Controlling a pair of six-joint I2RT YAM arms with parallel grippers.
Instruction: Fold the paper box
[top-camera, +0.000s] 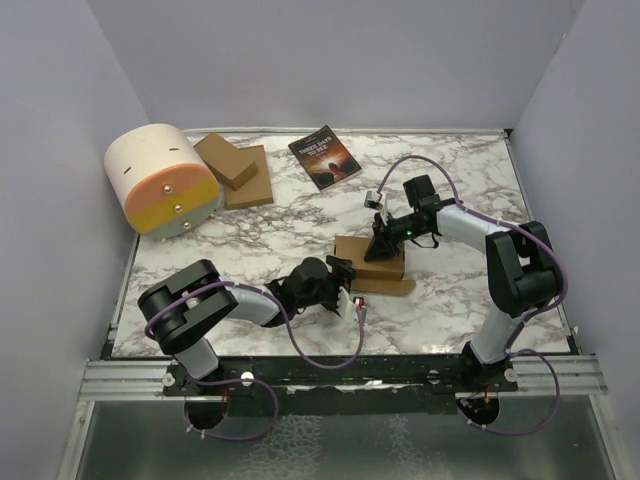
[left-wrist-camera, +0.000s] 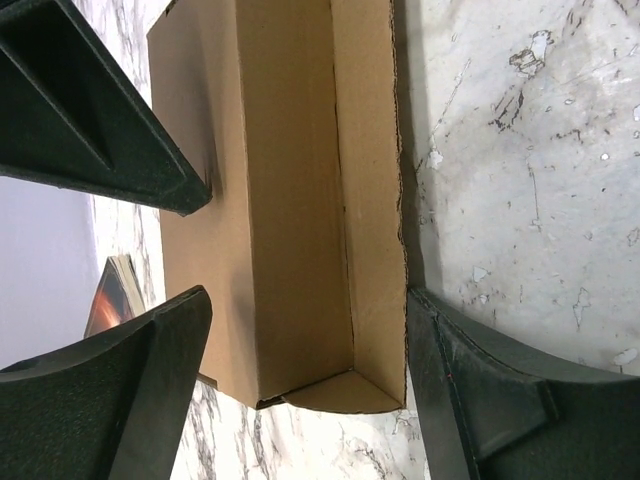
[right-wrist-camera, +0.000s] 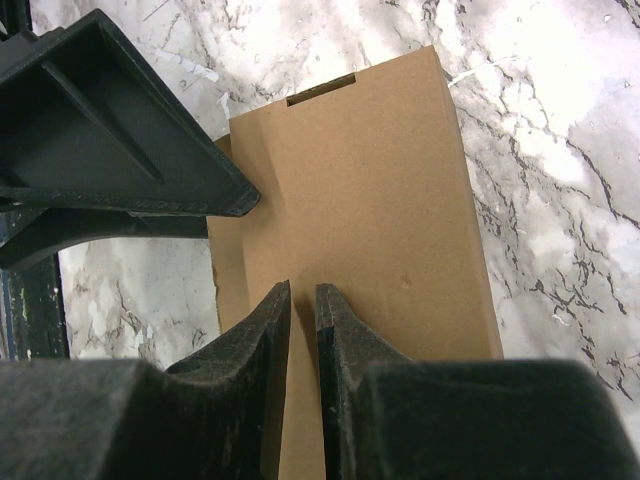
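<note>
The paper box (top-camera: 362, 262) is a brown carton, partly folded, in the middle of the table, with a flap (top-camera: 388, 288) lying flat at its near side. In the left wrist view the paper box (left-wrist-camera: 290, 200) shows its hollow inside and a folded end flap. My left gripper (top-camera: 346, 277) is open, one finger (left-wrist-camera: 110, 390) on each side of the box end, its midpoint (left-wrist-camera: 308, 300) over the cardboard. My right gripper (top-camera: 384, 243) comes in from the right, fingers nearly together (right-wrist-camera: 302, 292), tips resting on the box's top panel (right-wrist-camera: 390, 200), holding nothing.
A stack of flat brown cardboard pieces (top-camera: 236, 168) lies at the back left beside a cream and orange drum-shaped container (top-camera: 162, 180). A dark-covered book (top-camera: 324, 156) lies at the back centre. Grey walls enclose the marble table (top-camera: 470, 290) on three sides.
</note>
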